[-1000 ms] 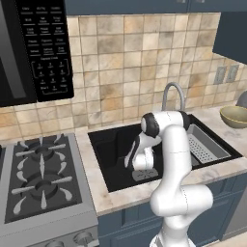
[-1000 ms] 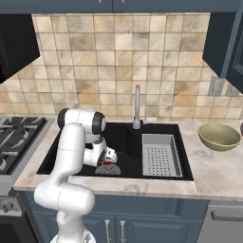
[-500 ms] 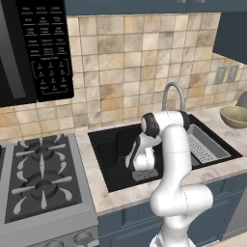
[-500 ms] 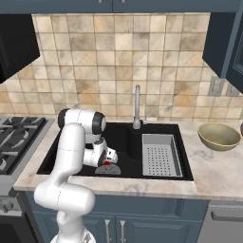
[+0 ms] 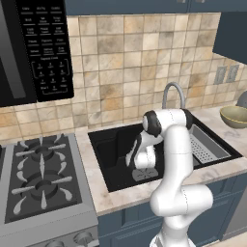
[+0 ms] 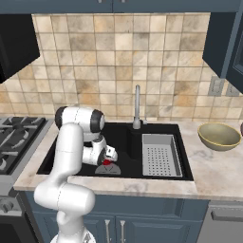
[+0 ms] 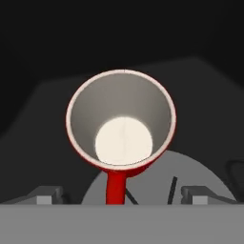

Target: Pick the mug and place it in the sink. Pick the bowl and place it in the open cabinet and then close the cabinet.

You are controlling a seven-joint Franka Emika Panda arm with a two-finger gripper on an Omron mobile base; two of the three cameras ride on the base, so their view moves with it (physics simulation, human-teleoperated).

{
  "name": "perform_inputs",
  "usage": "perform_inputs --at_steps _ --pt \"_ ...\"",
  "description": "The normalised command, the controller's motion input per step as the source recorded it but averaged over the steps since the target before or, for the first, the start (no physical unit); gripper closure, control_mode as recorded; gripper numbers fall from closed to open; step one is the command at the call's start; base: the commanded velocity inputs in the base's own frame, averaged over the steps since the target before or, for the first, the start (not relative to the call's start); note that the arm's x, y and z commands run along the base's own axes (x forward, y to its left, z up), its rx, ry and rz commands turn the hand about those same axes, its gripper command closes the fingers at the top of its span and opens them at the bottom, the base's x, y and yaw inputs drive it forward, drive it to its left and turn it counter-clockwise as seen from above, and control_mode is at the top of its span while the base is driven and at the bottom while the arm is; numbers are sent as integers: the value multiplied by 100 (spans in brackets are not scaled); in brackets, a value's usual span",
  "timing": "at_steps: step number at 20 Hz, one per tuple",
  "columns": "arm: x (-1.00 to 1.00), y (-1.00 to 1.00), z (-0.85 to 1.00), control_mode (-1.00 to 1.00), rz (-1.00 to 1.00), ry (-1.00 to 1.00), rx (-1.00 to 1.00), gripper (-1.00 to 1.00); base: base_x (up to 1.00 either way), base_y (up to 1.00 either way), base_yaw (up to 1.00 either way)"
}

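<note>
The arm is reaching down into the sink (image 6: 128, 142), its claw (image 7: 121, 195) hanging low over the black basin floor. In the hand view the two fingertips (image 7: 45, 195) are standing wide apart at the bottom corners, one on each side of the mug (image 7: 121, 121), and neither is touching it; the claw is spread open with nothing gripped.

The mug is sitting upright on the sink bottom, at the edge of the round grey drain (image 7: 190, 176). Its long axis is running vertically, its mouth pointing straight up toward the hand camera, so the white inside and its pale floor are showing in full inside the red rim. Its red handle is sticking out toward the bottom of the hand view, between the two fingertips.

In the right base view the mug (image 6: 107, 162) is showing as a small red spot just under the wrist, in the left part of the basin, beside the grey perforated tray (image 6: 160, 154). The bowl (image 6: 219, 135) is resting upright on the tabletop (image 6: 209, 168) to the right of the sink, well apart from the arm
</note>
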Motion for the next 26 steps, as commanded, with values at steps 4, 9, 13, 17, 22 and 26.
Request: perform_inputs --at_steps 4,9,13,17,22,26 --pt "-9 0 43 -100 0 0 0 -100 0 0 0" --pt "-10 -1 42 -100 0 0 0 -100 0 0 0" --pt "-1 0 69 -100 0 0 0 -100 0 0 0" --pt "0 0 87 -100 0 2 0 -100 0 0 0" --pt "0 0 86 -100 0 5 0 -100 0 0 0" --pt "-3 0 76 -100 0 6 0 -100 0 0 0"
